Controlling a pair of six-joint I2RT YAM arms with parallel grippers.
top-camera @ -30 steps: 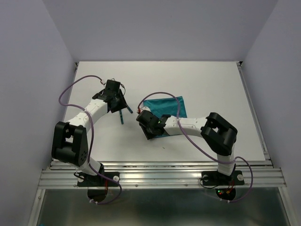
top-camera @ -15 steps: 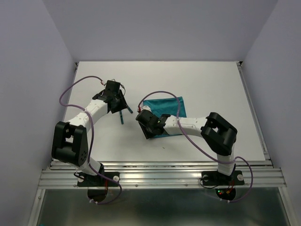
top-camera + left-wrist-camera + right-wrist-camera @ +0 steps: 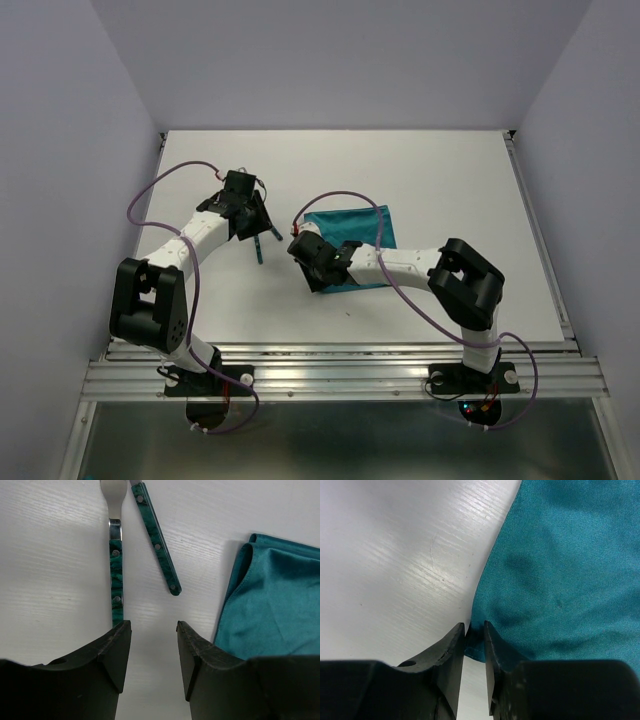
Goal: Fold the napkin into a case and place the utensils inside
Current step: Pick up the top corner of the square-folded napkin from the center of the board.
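Occupying the middle of the top view: white table point(image 3: 440, 170), with pale lilac walls point(image 3: 80, 120) on three sides.
Item: left arm point(image 3: 190, 240), reaching up from lower left; right arm point(image 3: 405, 265), bent leftward from lower right.
Item: napkin point(image 3: 352, 228), teal-green cloth, lying flat at frame centre, just right of the utensils. Its folded edge shows at the right of the left wrist view, and it fills the upper right of the right wrist view.
Item: utensils point(image 3: 116, 575), two teal riveted handles in the upper left of the left wrist view, angled apart, one with a silver neck. Both lie on the table, apart from the cloth.
Item: left gripper point(image 3: 153, 630), fingers spread with bare table between them, the nearer handle running down to the left fingertip.
Item: right gripper point(image 3: 474, 630), fingers slightly apart, not yet pinching the napkin's corner at bottom centre.
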